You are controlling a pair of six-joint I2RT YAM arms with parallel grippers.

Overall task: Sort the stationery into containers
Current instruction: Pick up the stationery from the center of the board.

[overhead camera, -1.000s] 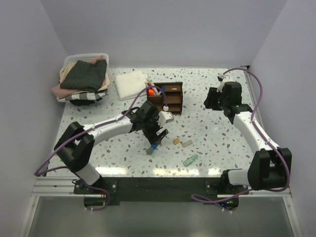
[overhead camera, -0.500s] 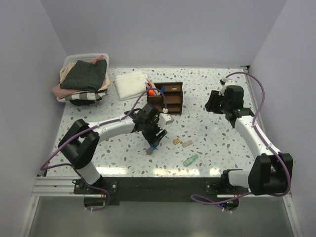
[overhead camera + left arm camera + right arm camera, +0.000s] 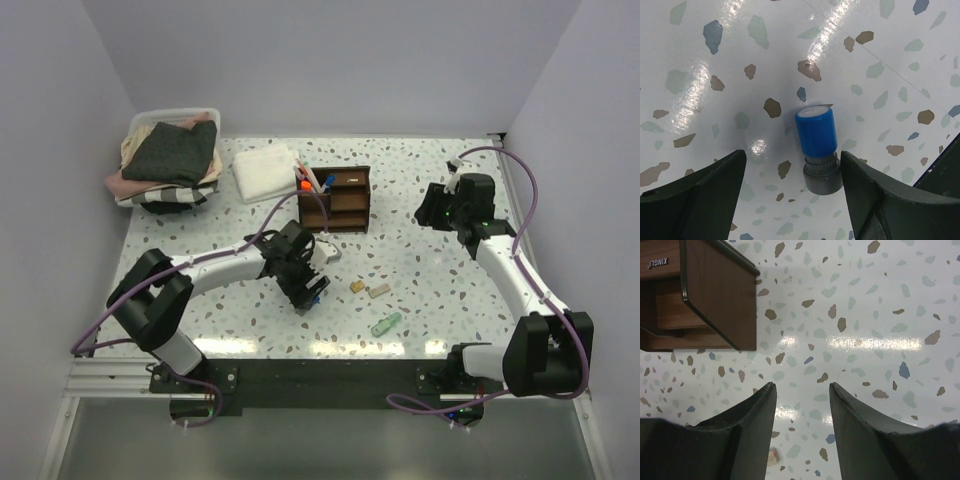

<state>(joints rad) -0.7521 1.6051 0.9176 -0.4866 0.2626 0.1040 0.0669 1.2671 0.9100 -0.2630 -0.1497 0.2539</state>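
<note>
A blue-capped marker (image 3: 817,134) with a grey body lies flat on the speckled table. My left gripper (image 3: 792,160) hangs over it, open, one finger on each side. The grey end lies close against the right finger (image 3: 875,190), with a wide gap to the left one. From above, the left gripper (image 3: 308,283) covers most of the marker (image 3: 303,304). The dark brown organiser (image 3: 336,199) stands behind it with pens (image 3: 310,183) upright in its left section. My right gripper (image 3: 802,387) is open and empty over bare table right of the organiser (image 3: 715,295).
Two tan bits (image 3: 357,286) (image 3: 379,291) and a green bit (image 3: 386,324) lie right of the left gripper. A folded white cloth (image 3: 265,169) and a white bin of clothes (image 3: 168,155) sit at the back left. A small pale bit (image 3: 772,458) shows by the right gripper's left finger.
The left gripper has shifted a little nearer and to the left over the marker, its jaws narrowing. The right arm swung slightly early on, then held.
</note>
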